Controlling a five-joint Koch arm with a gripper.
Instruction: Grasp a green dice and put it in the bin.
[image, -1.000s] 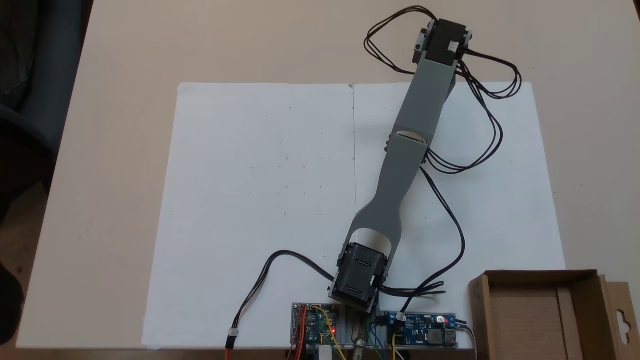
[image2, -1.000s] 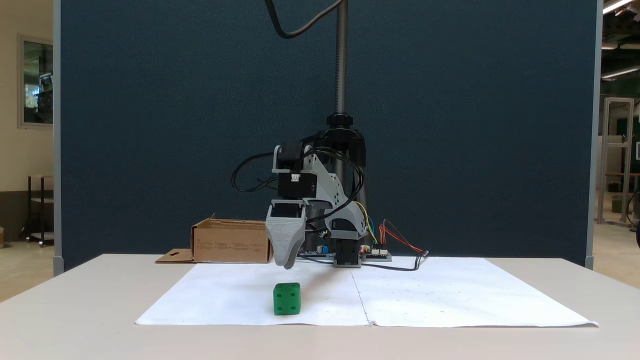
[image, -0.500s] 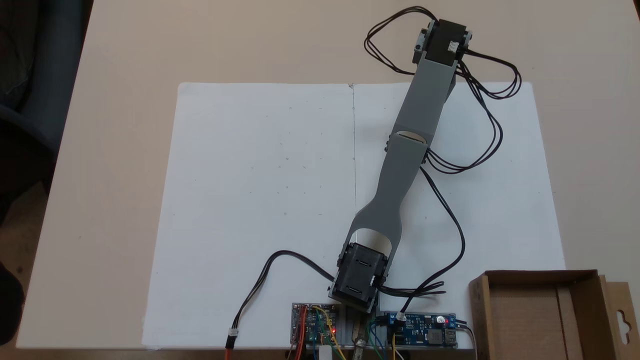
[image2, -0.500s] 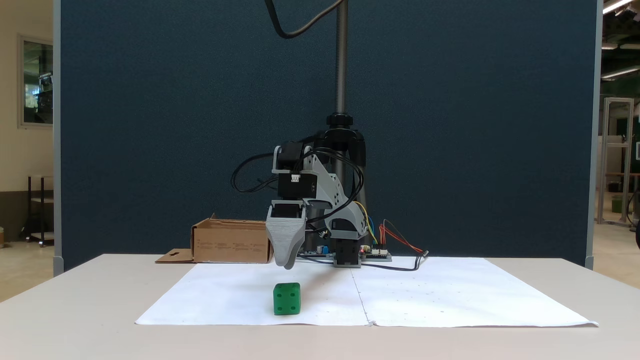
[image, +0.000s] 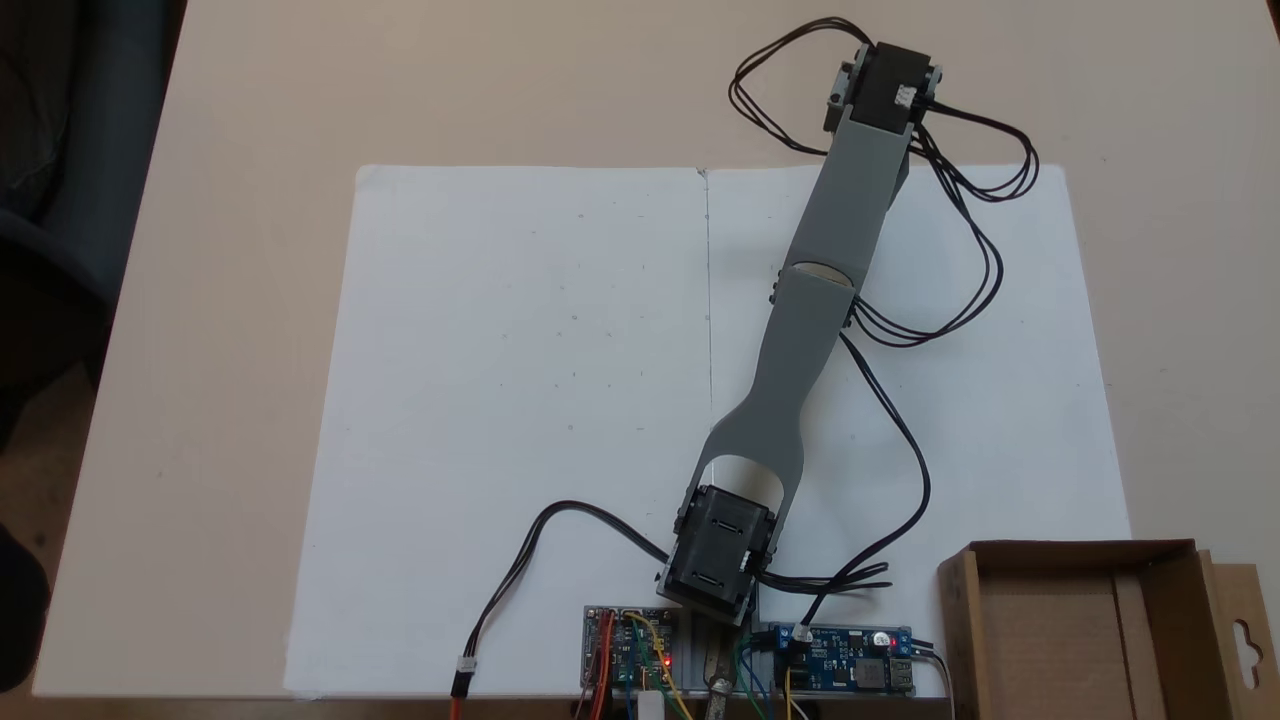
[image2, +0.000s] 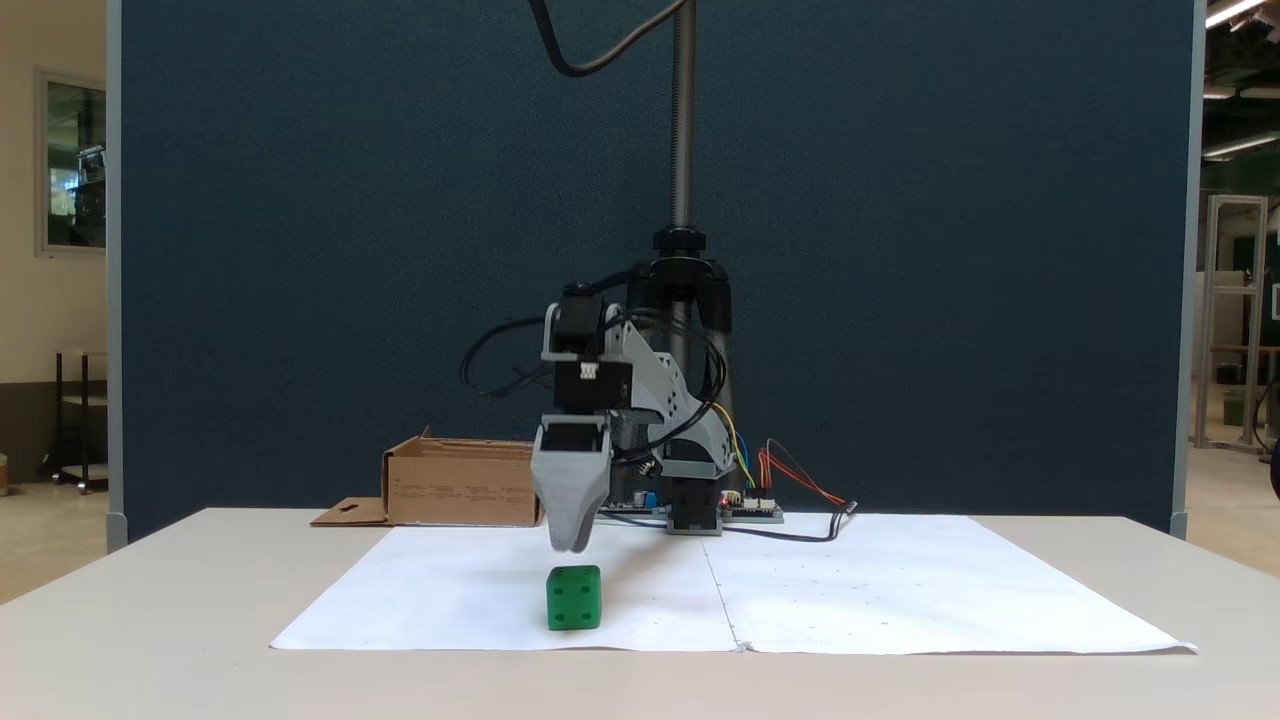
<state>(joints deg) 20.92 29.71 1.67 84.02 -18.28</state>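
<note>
Directly beneath the gripper (image2: 571, 545), a short gap below its tip: green dice (image2: 574, 598), resting on white paper (image2: 900, 590) near that sheet's front edge, four-pip face toward the camera. No contact between the two. Gripper pointed straight down, seen as one tapered grey shape; jaws lined up one behind the other, so opening cannot be judged. Behind the gripper and to its left in the front-facing fixed view: bin (image2: 460, 487), standing largely on the paper's back corner, flap with hang-hole lying flat on its far left. Seen from above in a fixed view, bin (image: 1085, 625) open and showing bare cardboard floor, at the lower right corner beside the arm base. Between dice and bin: bare paper. Behind the gripper: arm base with circuit boards (image: 845, 665), loose black cables (image: 900, 450) trailing over the sheet, grey arm link (image: 800, 340) stretched out above. Dice hidden under the arm in the view from above.
</note>
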